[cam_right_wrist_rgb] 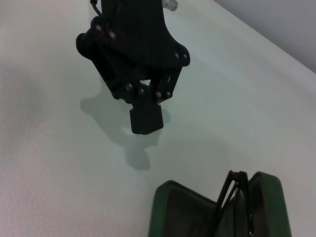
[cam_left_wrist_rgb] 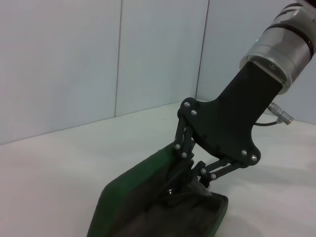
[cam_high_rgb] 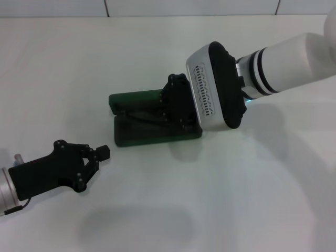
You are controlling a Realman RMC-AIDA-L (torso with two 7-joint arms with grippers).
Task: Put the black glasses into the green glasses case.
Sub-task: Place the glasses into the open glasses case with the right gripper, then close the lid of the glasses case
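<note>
The green glasses case (cam_high_rgb: 131,100) lies open in the middle of the white table. It also shows in the left wrist view (cam_left_wrist_rgb: 123,197) and the right wrist view (cam_right_wrist_rgb: 158,212). My right gripper (cam_high_rgb: 176,107) reaches down into the open case, its fingers close together on the black glasses (cam_right_wrist_rgb: 228,195), which stand tilted between the two halves. The left wrist view shows this gripper (cam_left_wrist_rgb: 192,175) inside the case. My left gripper (cam_high_rgb: 101,152) hovers shut and empty just above the table in front of and left of the case. It shows in the right wrist view (cam_right_wrist_rgb: 145,118).
The white table (cam_high_rgb: 236,199) spreads around the case. A tiled wall (cam_left_wrist_rgb: 74,59) stands behind it. My right arm's white forearm (cam_high_rgb: 294,58) comes in from the upper right.
</note>
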